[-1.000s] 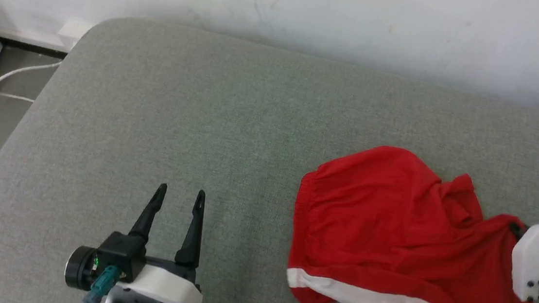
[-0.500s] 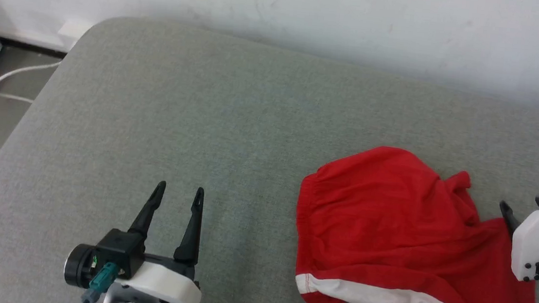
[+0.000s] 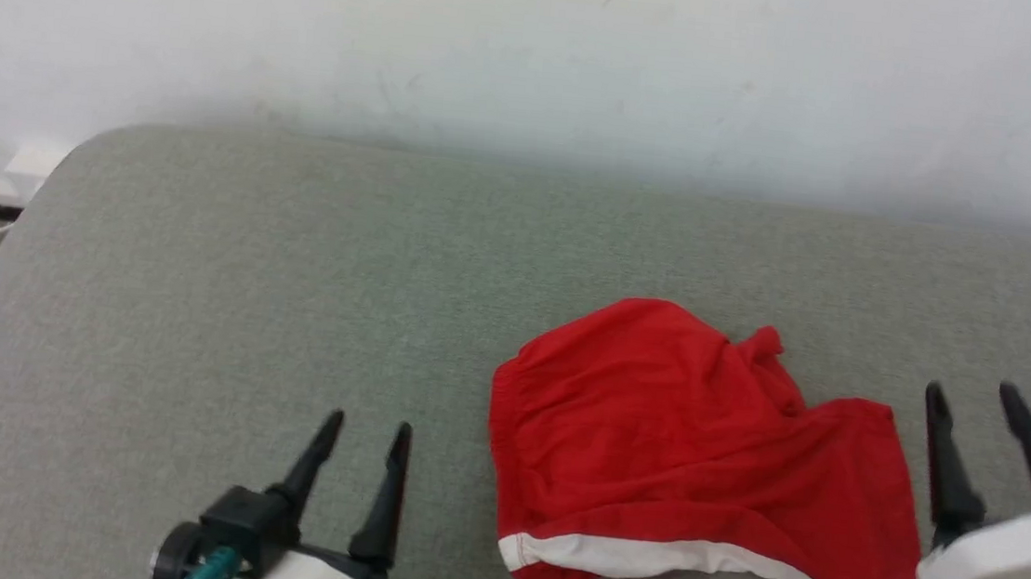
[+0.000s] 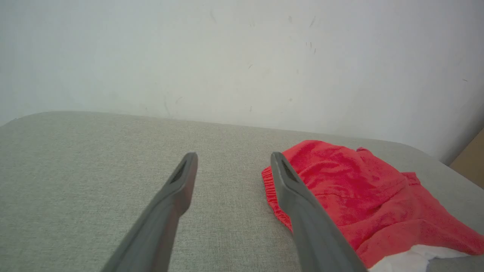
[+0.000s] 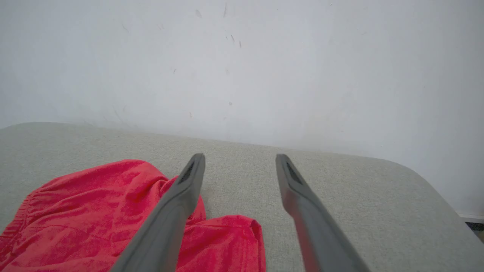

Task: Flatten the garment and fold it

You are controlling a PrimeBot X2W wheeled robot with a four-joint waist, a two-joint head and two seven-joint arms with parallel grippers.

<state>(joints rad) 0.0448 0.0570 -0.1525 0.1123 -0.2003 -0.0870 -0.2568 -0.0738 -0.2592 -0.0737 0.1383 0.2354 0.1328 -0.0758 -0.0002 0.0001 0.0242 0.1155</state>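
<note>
The garment (image 3: 688, 454) lies rumpled and unfolded on the grey cushion (image 3: 292, 289). The left gripper (image 3: 367, 424) and right gripper (image 3: 972, 390) flank it, jaws wide apart and empty, apparently placed for a fresh grasp.

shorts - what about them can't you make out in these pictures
- Head view: on the shorts, the near right corner seems tucked behind the right hand, itself cut by the frame edge.
- Left wrist view: a finger of the left hand covers part of the waistband; the bottom edge cuts the white band.
- Right wrist view: a finger crosses the shorts and the bottom edge cuts them off.
- Underside: pressed against the couch, unseen.
</note>
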